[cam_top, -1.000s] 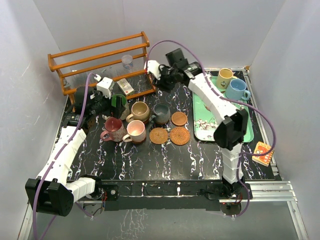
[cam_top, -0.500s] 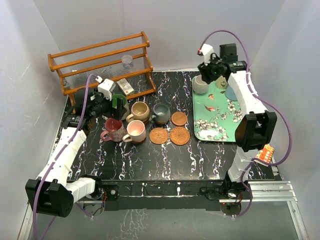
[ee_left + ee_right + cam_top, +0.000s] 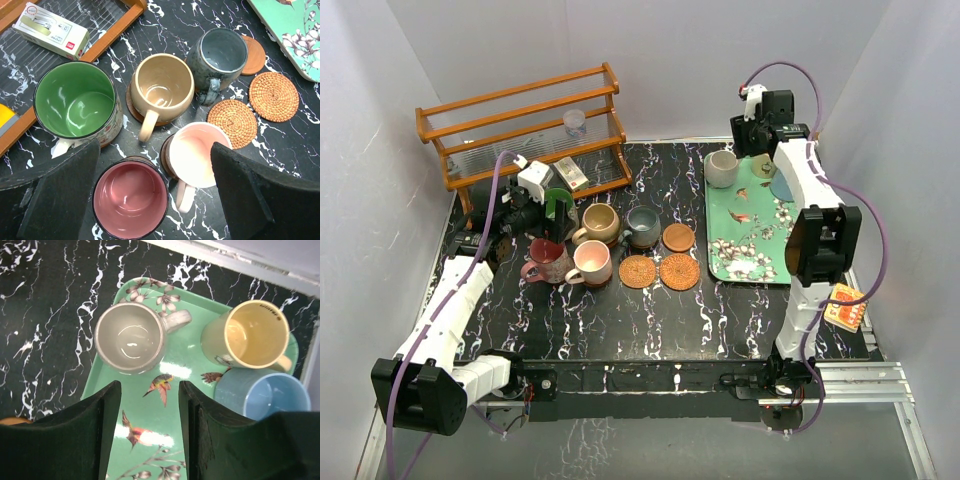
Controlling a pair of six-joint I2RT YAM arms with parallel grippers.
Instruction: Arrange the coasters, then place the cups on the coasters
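Five cups stand at the table's left: green (image 3: 75,100), tan (image 3: 162,87), grey-blue (image 3: 220,50), maroon (image 3: 131,205) and pink (image 3: 200,155). Brown discs peek out under the tan and pink ones. Two wicker coasters (image 3: 231,123) (image 3: 273,96) and a wood coaster (image 3: 254,55) lie bare beside them. My left gripper (image 3: 154,145) hangs open above the green and maroon cups. A cream cup (image 3: 130,337), a yellow cup (image 3: 255,335) and a blue cup (image 3: 270,397) stand on the green tray (image 3: 185,360). My right gripper (image 3: 148,390) is open and empty over the tray.
A wooden rack (image 3: 520,120) at the back left holds a clear plastic cup (image 3: 575,122), with a small white box (image 3: 50,31) at its foot. An orange packet (image 3: 847,306) lies at the table's right edge. White walls close in the back and sides.
My right arm has swung right, from beside the rack to the tray's far end, and its jaws have widened a little. The left arm has not moved.
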